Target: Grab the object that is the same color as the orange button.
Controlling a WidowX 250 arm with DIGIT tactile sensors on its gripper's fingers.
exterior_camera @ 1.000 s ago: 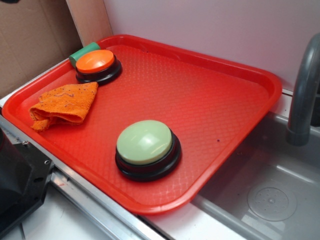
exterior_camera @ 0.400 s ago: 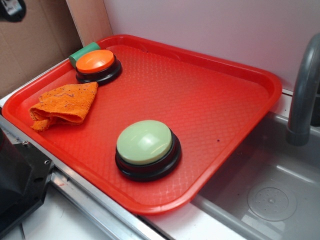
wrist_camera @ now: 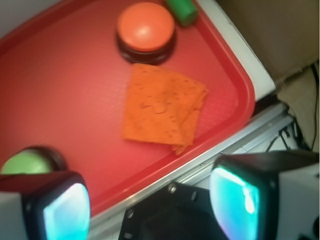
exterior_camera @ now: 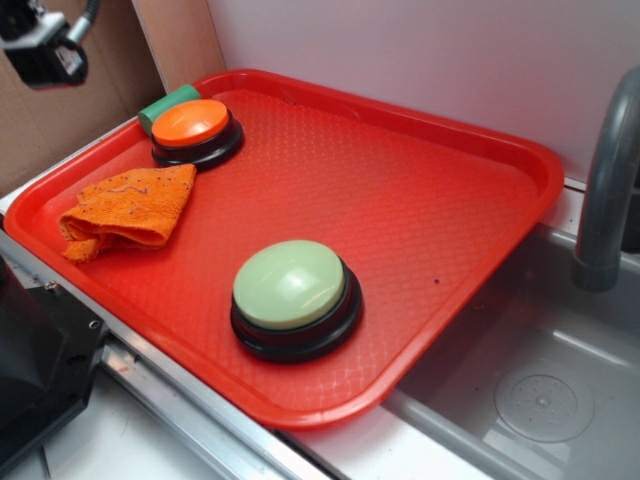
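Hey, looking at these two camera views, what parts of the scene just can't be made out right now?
- Green cylinder: exterior view, partly hidden behind the orange button; wrist view, cut by the top edge.
- Pale green button: wrist view, covered by a gripper finger.
- Gripper: exterior view shows only a part at the top-left corner.
- Orange rag: its folded underside is hidden in both views.
- Faucet: cut by the right edge.

Looks like a toy kitchen set up as a robot test bench. Beside the red plastic tray (exterior_camera: 480,160): a grey moulded sink basin (exterior_camera: 540,400) with a curved grey faucet (exterior_camera: 608,180). Behind the tray, a plain white backboard (exterior_camera: 420,50) and brown cardboard (exterior_camera: 60,110) instead of real walls.
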